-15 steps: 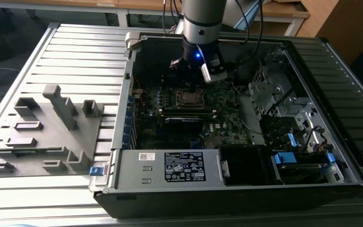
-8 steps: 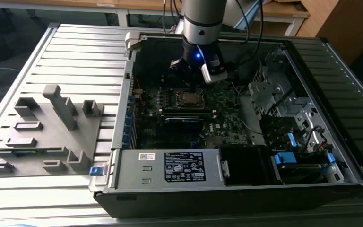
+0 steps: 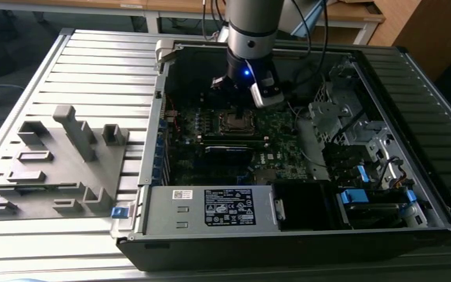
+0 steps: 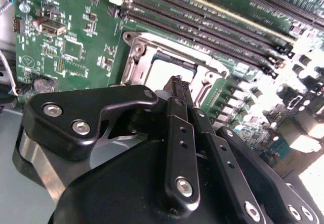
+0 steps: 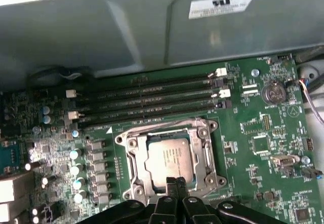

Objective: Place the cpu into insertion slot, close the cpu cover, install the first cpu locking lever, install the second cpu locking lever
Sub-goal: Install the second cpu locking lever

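The cpu (image 5: 169,158) lies flat in the insertion slot (image 5: 132,171) on the green motherboard, its dull grey top showing. The silver cpu cover (image 5: 203,155) lies down around it as a frame. In both wrist views my gripper (image 5: 175,182) (image 4: 178,82) is shut, its two black fingertips pressed together with nothing between them, just above one edge of the socket. In the exterior view the gripper (image 3: 239,94) hangs inside the open computer case, right behind the socket (image 3: 234,121). Whether the locking levers are latched I cannot tell.
Long black memory slots (image 5: 152,100) run beside the socket. A labelled power supply box (image 3: 209,208) fills the case's front. Drive bays and cables (image 3: 351,135) crowd the exterior view's right. A grey fixture tray (image 3: 53,164) sits outside the case on the exterior view's left.
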Tool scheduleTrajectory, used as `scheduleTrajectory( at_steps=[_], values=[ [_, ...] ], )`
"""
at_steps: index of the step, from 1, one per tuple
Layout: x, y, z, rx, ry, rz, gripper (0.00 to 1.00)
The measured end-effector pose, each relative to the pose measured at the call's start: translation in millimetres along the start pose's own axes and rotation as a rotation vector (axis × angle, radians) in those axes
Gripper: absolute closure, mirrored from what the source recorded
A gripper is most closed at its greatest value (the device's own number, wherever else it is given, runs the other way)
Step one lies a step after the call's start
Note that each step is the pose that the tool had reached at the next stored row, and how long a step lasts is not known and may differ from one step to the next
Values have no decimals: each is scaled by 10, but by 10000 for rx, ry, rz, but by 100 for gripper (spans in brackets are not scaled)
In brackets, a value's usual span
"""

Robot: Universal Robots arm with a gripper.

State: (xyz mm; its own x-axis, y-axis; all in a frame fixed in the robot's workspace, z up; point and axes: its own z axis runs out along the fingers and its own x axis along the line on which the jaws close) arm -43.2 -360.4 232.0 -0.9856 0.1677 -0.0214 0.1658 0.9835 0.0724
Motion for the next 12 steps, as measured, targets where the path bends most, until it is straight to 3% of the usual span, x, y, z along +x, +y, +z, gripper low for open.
scheduleTrajectory(
  at_steps=[12],
  values=[
    [-24, -142, -10, -1, 0, 1, 89]
  ],
)
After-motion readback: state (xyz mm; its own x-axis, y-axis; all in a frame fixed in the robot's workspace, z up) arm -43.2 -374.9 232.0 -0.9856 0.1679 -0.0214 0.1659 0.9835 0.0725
